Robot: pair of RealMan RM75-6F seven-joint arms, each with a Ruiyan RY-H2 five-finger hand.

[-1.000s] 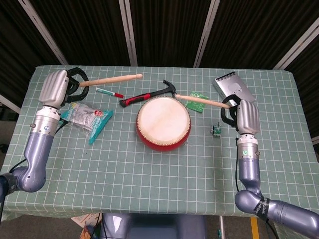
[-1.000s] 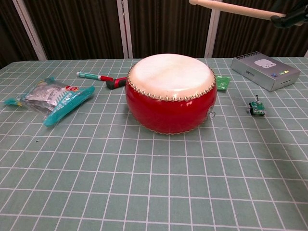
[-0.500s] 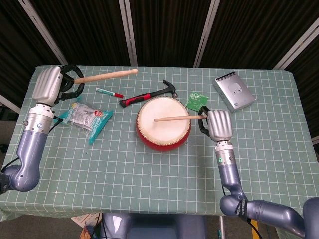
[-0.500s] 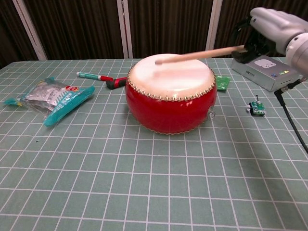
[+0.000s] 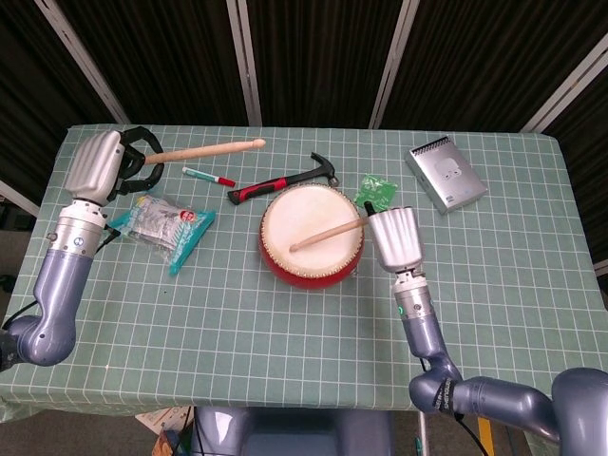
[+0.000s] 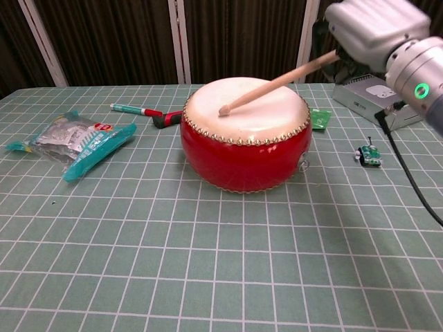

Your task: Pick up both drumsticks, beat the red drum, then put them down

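The red drum [image 5: 312, 235] [image 6: 243, 149] with its pale skin stands at the middle of the green gridded table. My right hand [image 5: 394, 237] [image 6: 372, 29] hovers just right of the drum and grips a wooden drumstick [image 5: 328, 231] [image 6: 275, 84]. That stick slopes down to the left, its tip touching the drumhead. Up at the far left, my left hand [image 5: 100, 166] holds the other drumstick [image 5: 204, 150] raised, pointing right above the table. The left hand does not appear in the chest view.
A claw hammer with a red grip [image 5: 283, 178] and a red-and-green marker [image 5: 208, 176] [image 6: 135, 109] lie behind the drum. A teal snack packet [image 5: 163, 224] [image 6: 75, 143] lies left. A green pouch [image 5: 378, 191], a grey box [image 5: 446, 176] [image 6: 377, 92] and a small green gadget [image 6: 370, 154] are on the right.
My right hand has moved left and down toward the drum, and its stick swung from high over the table onto the drumhead. The left hand stayed raised, shifting only slightly.
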